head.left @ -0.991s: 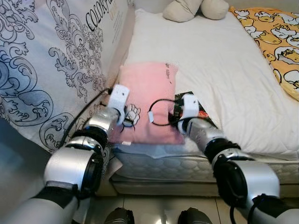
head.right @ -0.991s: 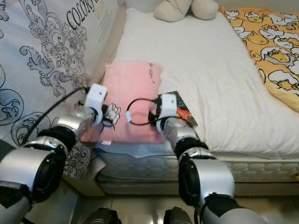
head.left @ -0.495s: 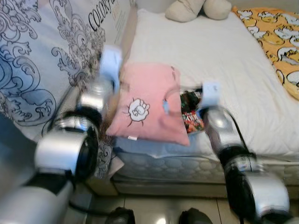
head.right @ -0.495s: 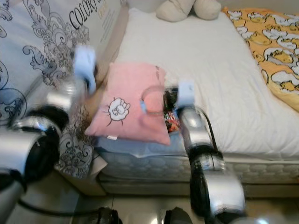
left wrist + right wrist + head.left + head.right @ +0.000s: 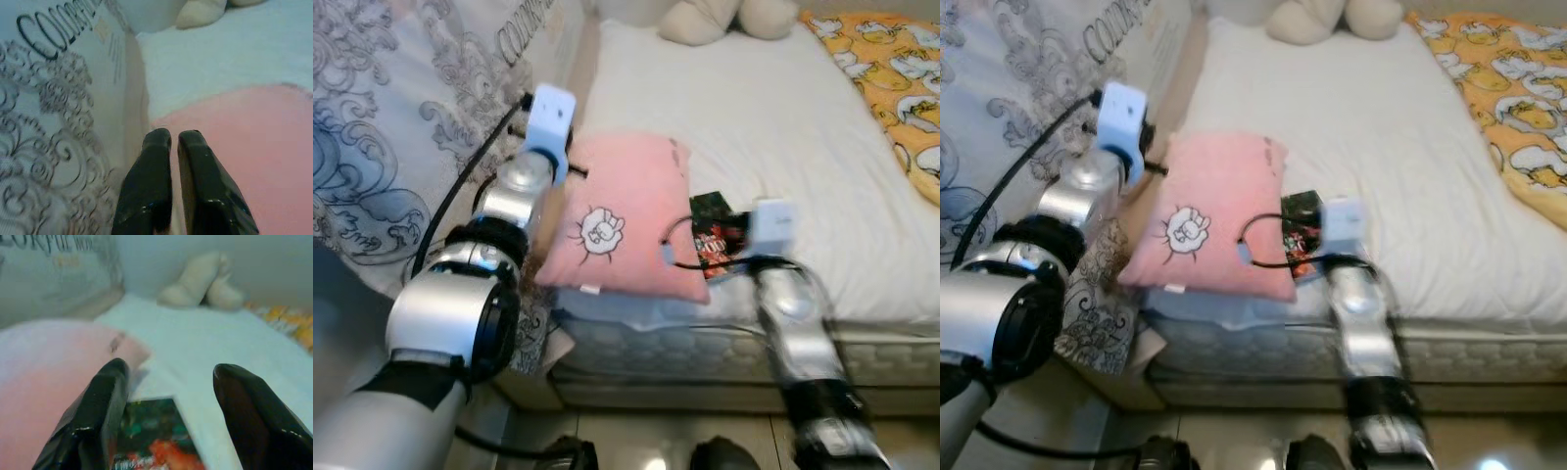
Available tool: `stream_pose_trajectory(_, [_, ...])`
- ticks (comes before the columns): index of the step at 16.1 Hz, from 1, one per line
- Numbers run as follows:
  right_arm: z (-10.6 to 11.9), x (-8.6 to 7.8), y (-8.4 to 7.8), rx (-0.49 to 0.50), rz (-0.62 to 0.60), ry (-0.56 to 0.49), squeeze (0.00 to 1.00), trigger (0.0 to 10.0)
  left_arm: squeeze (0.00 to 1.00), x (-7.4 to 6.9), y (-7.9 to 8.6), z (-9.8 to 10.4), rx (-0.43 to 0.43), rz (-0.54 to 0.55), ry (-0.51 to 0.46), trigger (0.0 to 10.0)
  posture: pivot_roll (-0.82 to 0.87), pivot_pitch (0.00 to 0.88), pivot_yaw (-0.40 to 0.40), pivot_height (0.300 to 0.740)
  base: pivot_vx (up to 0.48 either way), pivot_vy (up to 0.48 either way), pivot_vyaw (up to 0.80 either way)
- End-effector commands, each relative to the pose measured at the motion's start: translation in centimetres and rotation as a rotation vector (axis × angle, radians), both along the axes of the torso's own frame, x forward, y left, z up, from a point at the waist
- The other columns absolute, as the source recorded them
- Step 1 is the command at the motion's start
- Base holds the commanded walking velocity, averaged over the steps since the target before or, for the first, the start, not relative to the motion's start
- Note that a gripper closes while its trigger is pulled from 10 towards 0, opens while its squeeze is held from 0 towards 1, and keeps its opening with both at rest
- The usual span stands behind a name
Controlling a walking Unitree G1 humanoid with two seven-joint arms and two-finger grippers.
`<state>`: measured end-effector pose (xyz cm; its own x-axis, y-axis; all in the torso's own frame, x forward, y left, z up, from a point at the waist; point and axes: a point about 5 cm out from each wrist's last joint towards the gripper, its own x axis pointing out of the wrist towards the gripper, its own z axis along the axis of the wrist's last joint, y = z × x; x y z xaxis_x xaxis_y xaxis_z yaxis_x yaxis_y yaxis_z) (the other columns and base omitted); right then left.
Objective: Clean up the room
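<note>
Bedroom, seen from the foot of a white mattress [image 5: 773,108].

- Far left: large patterned cushion [image 5: 401,117] with grey scrollwork and printed lettering, leaning along the mattress edge.
- Left arm: raised beside that cushion, at the left edge of the pink pillow. Left gripper [image 5: 174,138] with its two black fingers pressed close together, a thin slit between them, nothing visibly held; tips at the pillow's border, next to the gap by the cushion.
- Centre: pink pillow [image 5: 626,220], lying flat at the mattress's near left corner, small white fist drawing on its front half, a tag at the near edge. Pale blue cloth [image 5: 626,311] shows beneath its near side.
- Right of the pillow: dark, colourful packet [image 5: 717,235], flat on the sheet, touching or just under the pillow's right edge.
- Right arm: reaching in from the near side. Right gripper [image 5: 171,377] spread wide, fingers apart above the packet, empty.
- Back: beige plush toy [image 5: 720,20] at the head of the mattress.
- Far right: yellow duck-print blanket [image 5: 891,88].
</note>
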<state>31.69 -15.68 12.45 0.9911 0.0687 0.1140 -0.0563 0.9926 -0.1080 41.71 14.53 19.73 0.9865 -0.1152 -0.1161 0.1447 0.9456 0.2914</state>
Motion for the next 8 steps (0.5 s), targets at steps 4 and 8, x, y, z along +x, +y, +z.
stream_pose_trajectory(4, [-1.2, -2.7, -1.3, -0.009, 0.104, 0.064, 0.00, 10.0, 1.00, -0.6, 0.4, -2.1, 0.015, -0.027, 0.085, 10.0, -0.20, 0.000, 0.072, 0.704, 0.000, 0.000, 0.00])
stream_pose_trajectory(8, [-2.2, -7.6, -3.0, -0.110, 0.104, 0.011, 0.00, 10.0, 1.00, -2.8, 0.8, -7.7, -0.083, 0.025, 0.181, 10.0, -0.21, 0.000, 0.090, 0.704, 0.000, 0.000, 0.00])
